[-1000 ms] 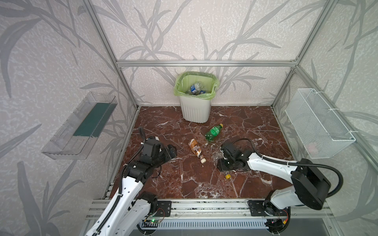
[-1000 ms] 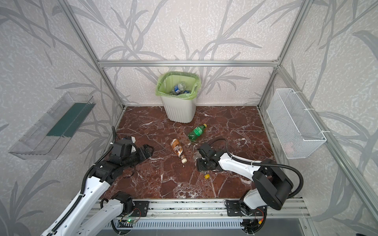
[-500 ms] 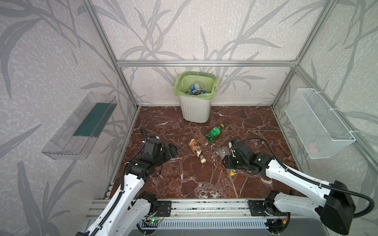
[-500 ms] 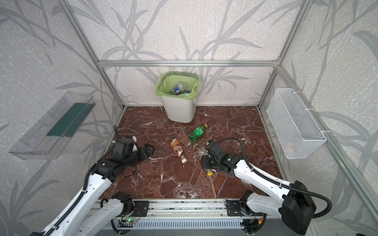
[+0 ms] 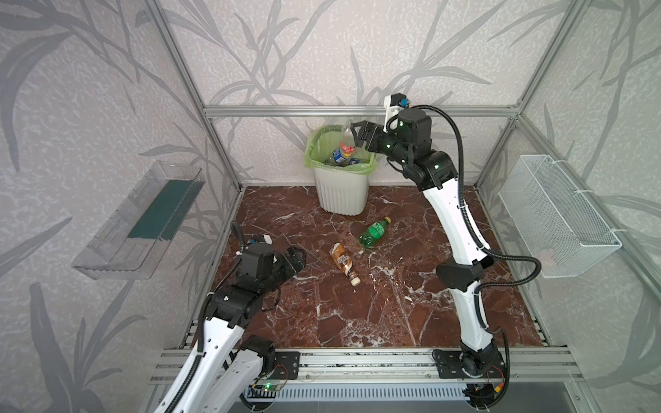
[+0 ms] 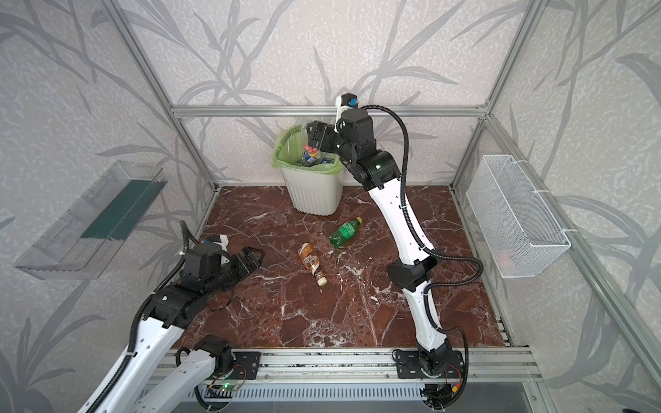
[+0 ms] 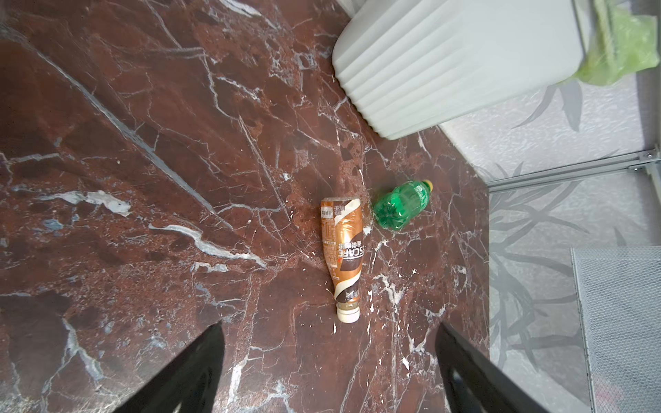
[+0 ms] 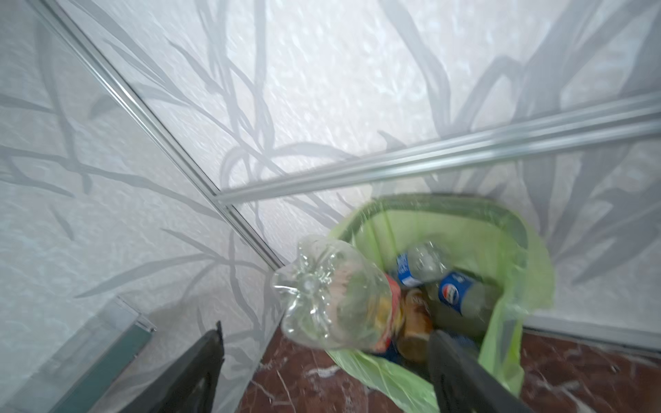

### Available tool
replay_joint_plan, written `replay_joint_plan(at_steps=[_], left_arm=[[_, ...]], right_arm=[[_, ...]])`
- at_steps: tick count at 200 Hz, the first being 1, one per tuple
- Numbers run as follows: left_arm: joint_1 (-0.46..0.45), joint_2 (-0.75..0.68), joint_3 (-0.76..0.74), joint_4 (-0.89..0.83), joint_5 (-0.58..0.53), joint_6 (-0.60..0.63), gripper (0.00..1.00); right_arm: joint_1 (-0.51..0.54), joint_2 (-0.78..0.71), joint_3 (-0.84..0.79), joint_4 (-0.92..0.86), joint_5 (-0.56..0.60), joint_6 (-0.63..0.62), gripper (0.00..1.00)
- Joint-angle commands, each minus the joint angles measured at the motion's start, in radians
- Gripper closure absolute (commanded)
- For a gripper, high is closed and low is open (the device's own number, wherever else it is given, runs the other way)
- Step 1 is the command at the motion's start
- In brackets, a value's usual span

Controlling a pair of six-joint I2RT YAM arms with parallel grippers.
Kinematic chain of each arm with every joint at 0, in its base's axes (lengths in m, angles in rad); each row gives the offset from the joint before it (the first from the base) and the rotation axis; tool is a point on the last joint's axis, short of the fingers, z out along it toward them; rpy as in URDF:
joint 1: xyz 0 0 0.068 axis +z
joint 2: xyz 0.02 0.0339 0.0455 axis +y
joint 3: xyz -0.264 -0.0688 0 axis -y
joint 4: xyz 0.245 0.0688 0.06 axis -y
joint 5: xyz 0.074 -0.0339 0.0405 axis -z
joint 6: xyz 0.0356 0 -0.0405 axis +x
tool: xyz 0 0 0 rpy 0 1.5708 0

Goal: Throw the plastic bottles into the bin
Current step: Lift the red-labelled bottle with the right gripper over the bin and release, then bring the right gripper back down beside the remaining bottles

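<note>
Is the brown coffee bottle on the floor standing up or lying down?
Lying down. The brown bottle rests on its side on the marble floor, white cap toward the robot's base, beside the green bottle.

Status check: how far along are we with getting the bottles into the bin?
Done: several bottles already lie in the bin. In hand: the right pincer stands open above the bin, and a clear red-labelled bottle hangs free between its jaws, apparently dropping in. To do: the brown bottle and the green bottle lie on the floor; the left pincer hovers open near them, holding nothing.
</note>
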Motion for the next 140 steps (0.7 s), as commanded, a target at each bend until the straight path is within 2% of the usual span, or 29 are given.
replay_joint_plan(at_steps=[1,45,78,99,140], left_arm=[[0.007,-0.018,0.036,-0.059,-0.039,0.002,0.07],[0.006,-0.01,-0.021,-0.013,-0.013,-0.015,0.07],[0.007,0.016,-0.038,0.002,-0.002,-0.02,0.07],[0.006,0.03,-0.043,0.016,0.006,-0.026,0.07],[0.007,0.075,-0.034,0.023,0.065,-0.03,0.08]], right_arm=[[0.028,-0.238,-0.206,0.093,0.053,-0.041,0.1],[0.029,-0.695,-0.988,0.287,0.093,-0.011,0.13],[0.025,-0.883,-1.446,0.31,0.078,0.077,0.15],[0.017,-0.938,-1.65,0.343,0.041,0.133,0.15],[0.015,-0.967,-1.873,0.399,-0.029,0.256,0.16]])
